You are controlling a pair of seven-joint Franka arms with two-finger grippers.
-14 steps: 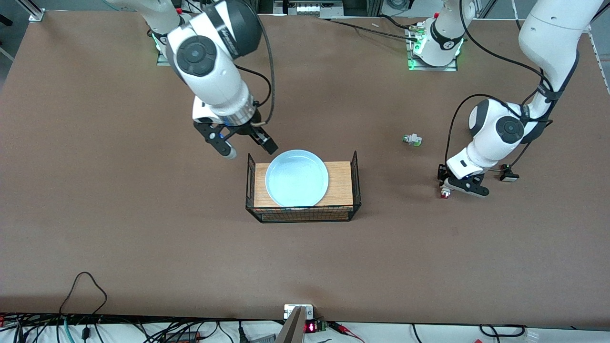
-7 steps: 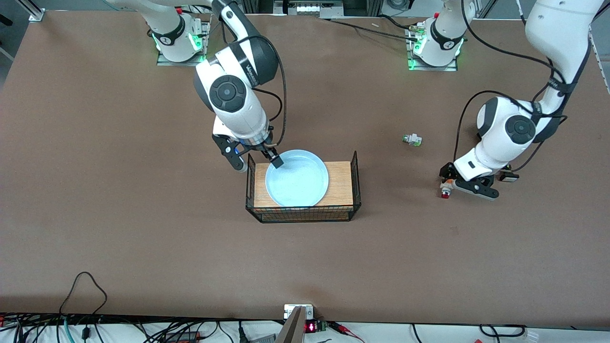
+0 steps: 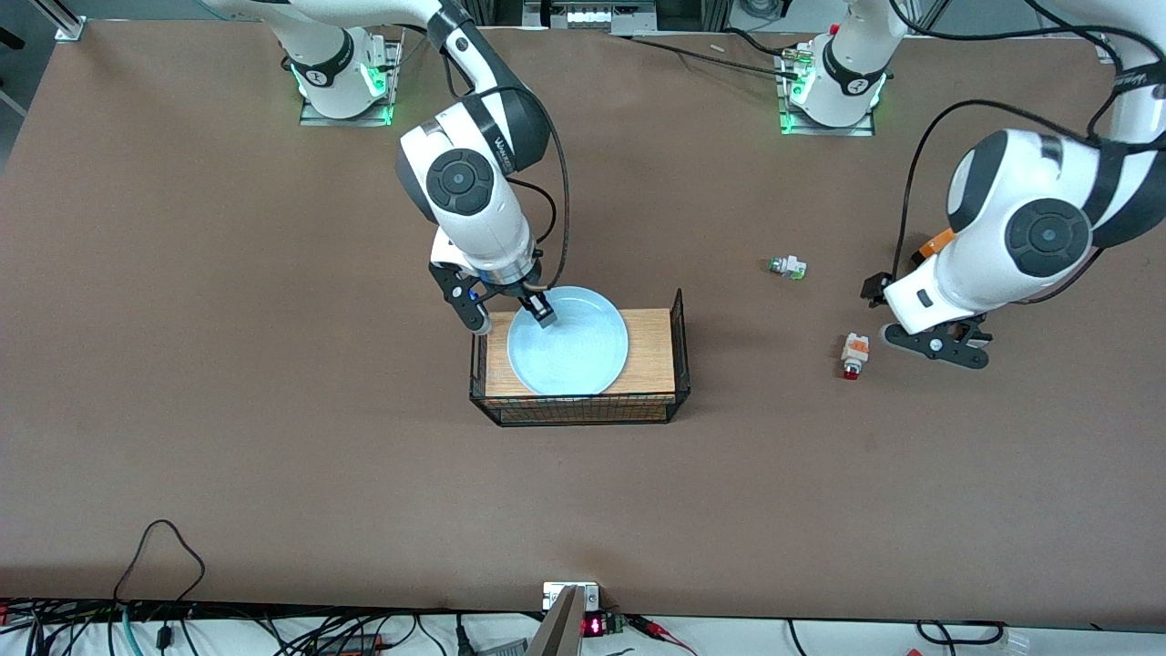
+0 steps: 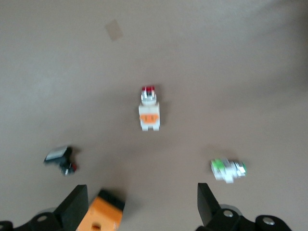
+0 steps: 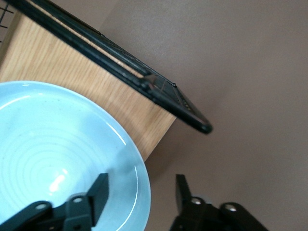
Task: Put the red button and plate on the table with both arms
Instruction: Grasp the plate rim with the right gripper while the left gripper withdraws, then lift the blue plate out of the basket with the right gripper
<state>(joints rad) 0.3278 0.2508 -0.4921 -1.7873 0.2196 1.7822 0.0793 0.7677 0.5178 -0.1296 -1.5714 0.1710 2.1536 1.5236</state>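
The right gripper point(image 3: 506, 312) was spread open and straddled the rim of the plate point(image 3: 568, 342) at its edge toward the right arm's end of the table, one finger point(image 5: 97, 196) over the plate's inside and the other point(image 5: 182, 191) outside the rim; whether either pad touched the rim could not be told. Under it, the plate lay flat on the wooden top of the wire rack point(image 3: 579, 414) (a pale-blue dish with faint rings). The rack stood on the table point(image 3: 273, 456).

The left gripper point(image 3: 925, 321) hung open and empty above the table near the left arm's end, its fingers point(image 4: 73, 211) wide apart. Just beside it on the table, on the rack's side, lay the red button point(image 3: 854, 353), on its side, red cap pointing toward the front camera and clear of both fingers. Farther from the front camera than the button lay a green-and-white part point(image 3: 787, 267). The left wrist view showed a small black part point(image 4: 61, 160) resting on the table close by the gripper.
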